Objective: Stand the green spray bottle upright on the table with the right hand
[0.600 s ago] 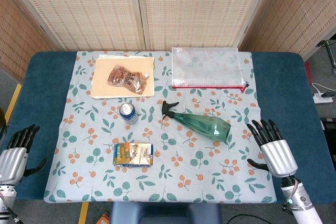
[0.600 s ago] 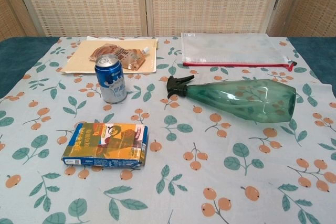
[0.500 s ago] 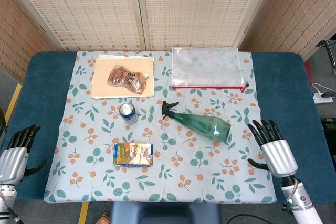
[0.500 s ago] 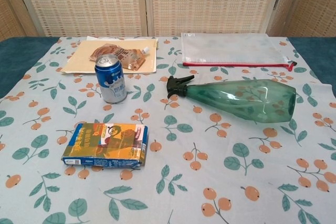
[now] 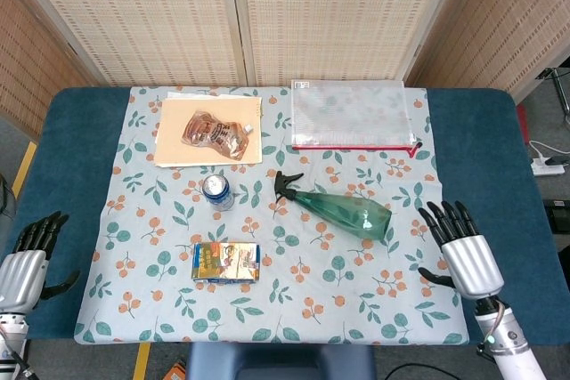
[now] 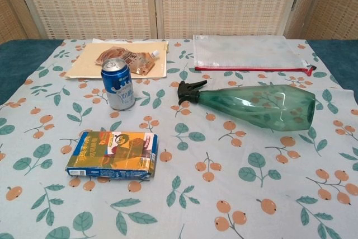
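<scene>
Right hand (image 5: 465, 253) open and empty at the bench's (image 5: 485, 135) near right corner, fingers spread, just beside the broad base of the green spray bottle (image 5: 347, 209) but not touching; left hand (image 5: 25, 262) likewise open, idle, well apart at the far left edge. Bottle lying on its side mid-cloth, black trigger head (image 6: 189, 91) pointing toward the blue can (image 6: 118, 84). Judged to be the reach, grasp not yet made; next calls for closing around the body and tipping the base down. Floral tablecloth (image 5: 169, 309) over blue bench, also carrying a snack box (image 5: 226, 262), a brown pouch (image 5: 215, 133) on a tan folder, a clear zip pouch (image 5: 352, 114); woven screens behind
</scene>
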